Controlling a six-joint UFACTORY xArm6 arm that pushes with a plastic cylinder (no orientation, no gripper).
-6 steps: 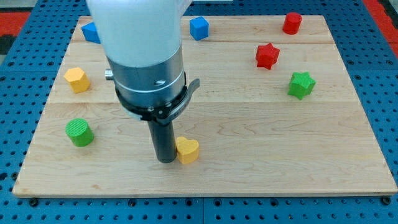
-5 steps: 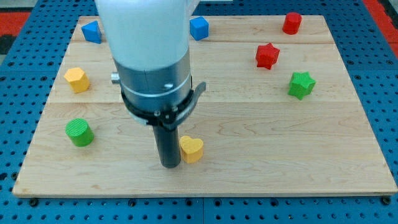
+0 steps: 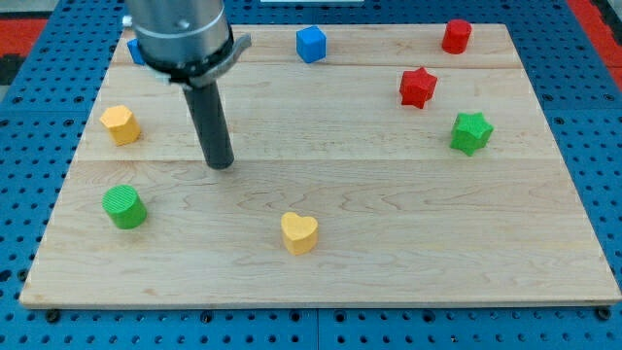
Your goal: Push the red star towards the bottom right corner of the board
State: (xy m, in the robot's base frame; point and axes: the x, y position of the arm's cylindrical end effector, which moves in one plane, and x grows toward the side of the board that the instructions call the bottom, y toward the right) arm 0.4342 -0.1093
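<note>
The red star [image 3: 418, 87] lies on the wooden board [image 3: 389, 214] at the view's upper right. My tip [image 3: 220, 163] stands on the board left of centre, far to the left of the red star and touching no block. The yellow heart [image 3: 299, 232] lies below and to the right of my tip, apart from it.
A green star [image 3: 470, 132] lies just below and right of the red star. A red cylinder [image 3: 457, 36] sits at the top right, a blue cube [image 3: 311, 44] at the top centre. A yellow hexagon [image 3: 120, 124] and a green cylinder [image 3: 123, 207] are at the left. A blue block [image 3: 133, 51] is partly hidden behind the arm.
My tip has left the yellow heart and moved up and to the left. The heart had been nudged slightly right before that and now rests alone.
</note>
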